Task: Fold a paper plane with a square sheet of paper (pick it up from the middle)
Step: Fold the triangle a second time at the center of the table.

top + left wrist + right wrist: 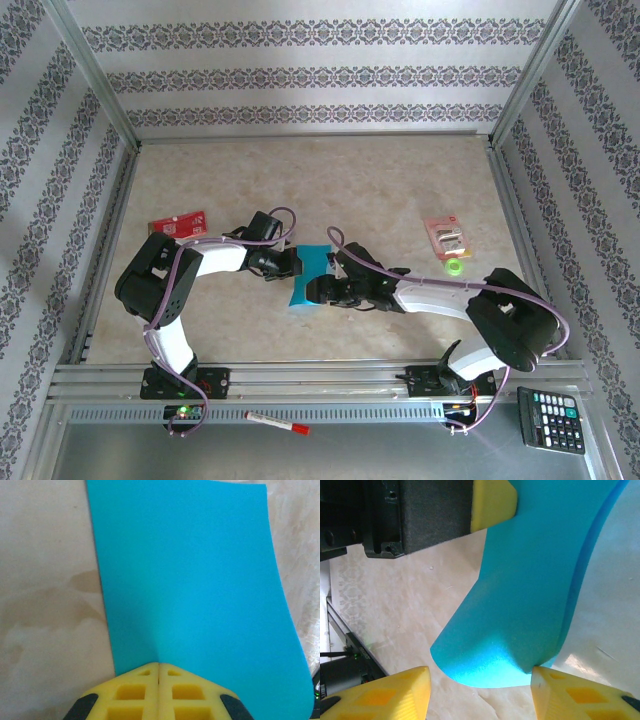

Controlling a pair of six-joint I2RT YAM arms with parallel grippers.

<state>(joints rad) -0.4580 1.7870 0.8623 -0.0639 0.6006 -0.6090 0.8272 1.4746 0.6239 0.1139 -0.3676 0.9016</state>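
- Left tool (159, 666): I log it clenched, fingertips down on top of the square sheet of paper (190, 580), yellow pads pressed together.
- Right tool (479, 682): released, jaws spread, one finger (395, 695) on either side of the sheet's curled corner.
- Square sheet of paper: mid-bench (400, 180), between the two tools, bowed rather than flat.
- Red-and-white card (177, 223): flat on the bench, just beyond the left arm's elbow, well apart from the sheet.
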